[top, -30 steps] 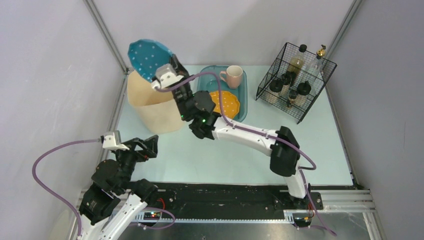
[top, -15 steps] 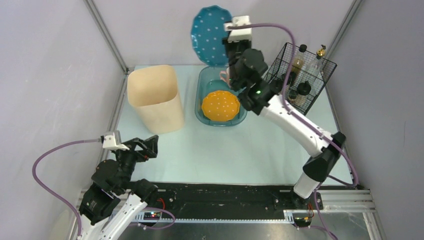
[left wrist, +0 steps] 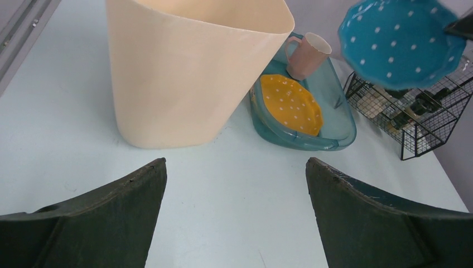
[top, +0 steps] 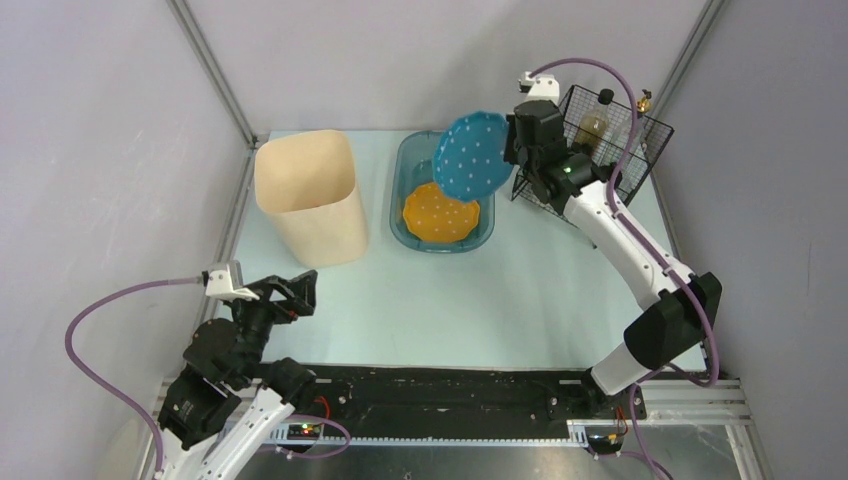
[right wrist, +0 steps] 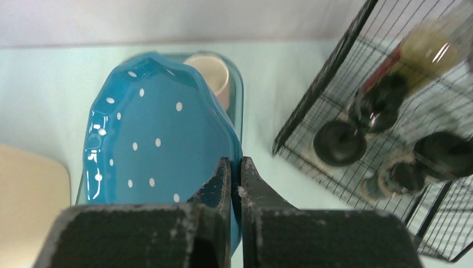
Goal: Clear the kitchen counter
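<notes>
Stowing in hand: right fingers (right wrist: 228, 176) clamp plate (top: 472, 155) by rim above basin (top: 405, 230), left fingers (top: 292, 293) gape empty; next likely needs gentle lowering.

Two plates – blue plate (top: 472, 155), orange plate (top: 441, 212) – one mug (left wrist: 305, 54), one basin (top: 402, 190), one bin (top: 308, 200), one rack (left wrist: 429, 123)

- My right gripper (right wrist: 235, 163), black, holds a blue plate (right wrist: 150, 145) with white dots.
- Orange plate (top: 440, 213), white dots too, in the teal basin (top: 401, 190).
- At its 9 o'clock, a cream bin (top: 306, 195).
</notes>
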